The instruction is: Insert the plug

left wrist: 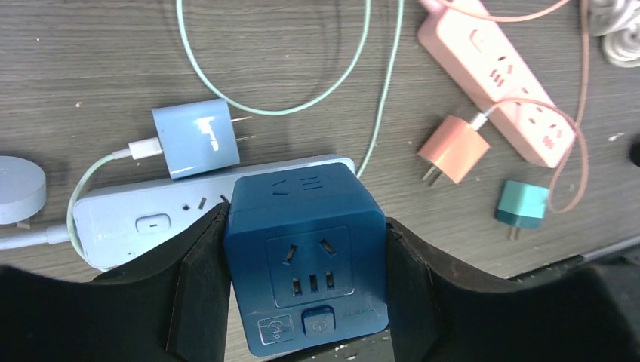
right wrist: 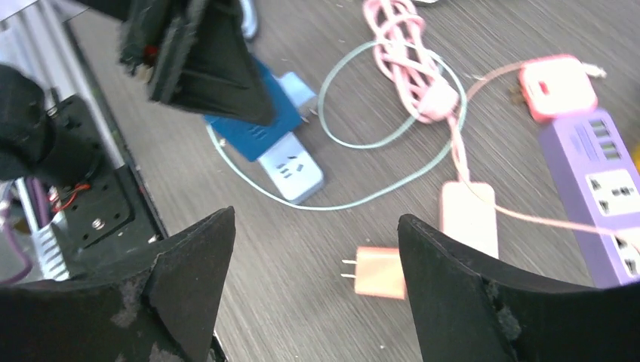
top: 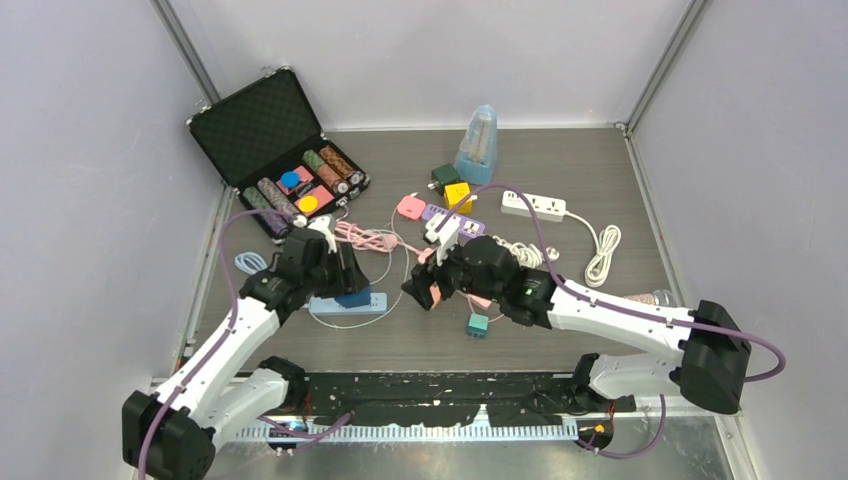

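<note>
While the left gripper (left wrist: 304,226) clamps the blue cube plug (left wrist: 306,260), the pale strip (left wrist: 113,213) lies directly beneath. The right gripper (right wrist: 317,219) gapes empty.

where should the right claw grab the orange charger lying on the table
Grip the orange charger by its boxy body, with the fingers across the two plain side faces, coming straight down. It lies flat on the table, prongs out one end and cable out the other, so leave those ends free. The open right claw hangs over it.
</note>
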### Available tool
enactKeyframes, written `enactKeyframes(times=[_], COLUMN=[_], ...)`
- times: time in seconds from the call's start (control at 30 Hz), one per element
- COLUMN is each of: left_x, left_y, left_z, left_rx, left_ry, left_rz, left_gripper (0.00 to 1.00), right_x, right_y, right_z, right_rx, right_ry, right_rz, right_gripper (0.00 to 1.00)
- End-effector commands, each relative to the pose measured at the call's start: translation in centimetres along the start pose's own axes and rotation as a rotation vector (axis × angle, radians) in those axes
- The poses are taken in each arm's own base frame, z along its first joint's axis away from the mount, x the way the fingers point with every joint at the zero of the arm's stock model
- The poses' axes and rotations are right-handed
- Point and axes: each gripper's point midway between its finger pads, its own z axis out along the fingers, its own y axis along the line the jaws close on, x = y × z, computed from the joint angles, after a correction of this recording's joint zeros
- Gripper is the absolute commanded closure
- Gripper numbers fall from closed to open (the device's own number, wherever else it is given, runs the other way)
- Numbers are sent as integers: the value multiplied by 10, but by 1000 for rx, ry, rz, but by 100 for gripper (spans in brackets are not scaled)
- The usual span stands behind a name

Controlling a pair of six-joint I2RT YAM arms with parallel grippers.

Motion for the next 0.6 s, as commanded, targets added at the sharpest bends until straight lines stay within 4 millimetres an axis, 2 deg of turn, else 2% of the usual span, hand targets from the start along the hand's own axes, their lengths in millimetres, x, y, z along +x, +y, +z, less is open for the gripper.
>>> enactKeyframes(times=[0.0, 0.1, 0.27, 0.57], left_x=[-27, -26, -21, -8], left_y=[-10, -12, -18, -18], left_z=[12, 17, 24, 24], left_rx=[19, 7, 13, -40], left_ry=[-105, -97, -78, 6], left_rz=[57, 84, 105, 90], left_gripper=[100, 100, 100, 100], right_x=[11, 21, 26, 38], right_y=[-37, -47, -61, -71], right_z=[-6, -8, -16, -17], right_rx=[169, 185, 206, 236], right_ry=[12, 17, -5, 14], right_rz=[210, 280, 328, 366], right_gripper=[19, 20, 21, 21])
